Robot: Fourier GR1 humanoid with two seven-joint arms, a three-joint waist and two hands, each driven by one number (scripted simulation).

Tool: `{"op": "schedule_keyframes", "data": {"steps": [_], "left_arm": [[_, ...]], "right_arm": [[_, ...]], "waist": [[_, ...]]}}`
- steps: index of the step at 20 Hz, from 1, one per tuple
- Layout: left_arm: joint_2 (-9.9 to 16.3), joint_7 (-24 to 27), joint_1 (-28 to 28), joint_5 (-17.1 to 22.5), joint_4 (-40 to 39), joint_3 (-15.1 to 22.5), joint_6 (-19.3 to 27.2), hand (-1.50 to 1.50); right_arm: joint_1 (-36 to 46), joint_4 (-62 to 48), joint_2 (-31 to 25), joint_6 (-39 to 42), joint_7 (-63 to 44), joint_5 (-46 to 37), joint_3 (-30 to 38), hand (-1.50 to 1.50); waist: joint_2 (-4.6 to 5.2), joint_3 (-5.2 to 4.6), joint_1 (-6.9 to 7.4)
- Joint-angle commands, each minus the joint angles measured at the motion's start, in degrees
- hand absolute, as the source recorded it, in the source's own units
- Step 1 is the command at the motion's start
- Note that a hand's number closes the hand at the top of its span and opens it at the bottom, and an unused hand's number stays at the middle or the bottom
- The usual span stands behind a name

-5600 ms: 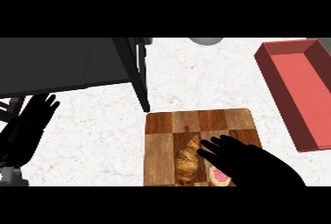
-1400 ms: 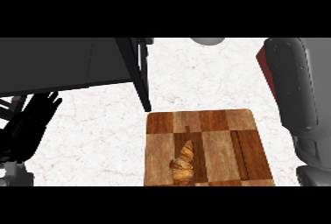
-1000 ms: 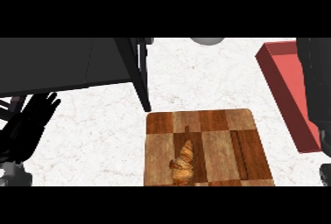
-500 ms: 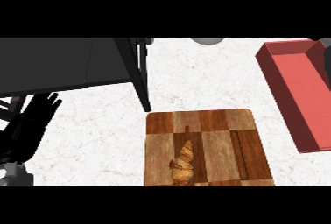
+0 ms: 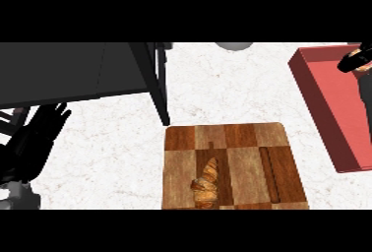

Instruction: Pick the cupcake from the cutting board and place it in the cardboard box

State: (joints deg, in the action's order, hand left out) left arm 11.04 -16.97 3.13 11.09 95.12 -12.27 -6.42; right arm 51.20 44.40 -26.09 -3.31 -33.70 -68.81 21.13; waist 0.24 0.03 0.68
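1. Wooden cutting board (image 5: 251, 147) lies on the white marbled table (image 5: 218, 83) at the near edge of the view, its planks alternating light and dark.
2. On the board's near left part rests a croissant (image 5: 206, 181), lying lengthwise with its thicker end nearest.
3. At the left edge the left hand (image 5: 40, 130) shows black, fingers straight and spread upward, holding nothing.
4. Beyond the board, to its left, a large dark grey object (image 5: 73, 71) covers the table's far left corner, a dark upright edge running down its right side toward the board.
5. To the right stands the red box (image 5: 323, 103), open-topped and well apart from the board.
6. Over the box's far end the right hand (image 5: 354, 60) appears at the right edge, curled around something small with an orange-brown tint; whether that is the cupcake cannot be told.
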Motion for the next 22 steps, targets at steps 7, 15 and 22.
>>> {"op": "schedule_keyframes", "data": {"steps": [7, 15, 22], "left_arm": [[-0.6, -1.0, -1.2, -0.4, 1.1, 0.5, 0.1, 0.00], [0.0, 0.2, -1.4, 1.1, 0.5, -1.4, -0.4, 0.00], [-1.3, 0.9, -1.1, -1.9, 0.2, 0.3, 1.4, 0.00]], "right_arm": [[-6.7, -3.4, 4.9, -8.3, 6.7, 6.9, 2.7, -1.50], [-5.4, 3.4, 2.4, -21.6, 14.6, 18.7, 13.5, -1.50], [-13.0, 16.7, 3.7, -21.7, 15.7, 28.6, 17.6, -1.50]], "waist": [[-0.23, 0.00, -0.22], [-0.31, 0.06, -0.59], [-0.47, -0.02, -1.30]]}}
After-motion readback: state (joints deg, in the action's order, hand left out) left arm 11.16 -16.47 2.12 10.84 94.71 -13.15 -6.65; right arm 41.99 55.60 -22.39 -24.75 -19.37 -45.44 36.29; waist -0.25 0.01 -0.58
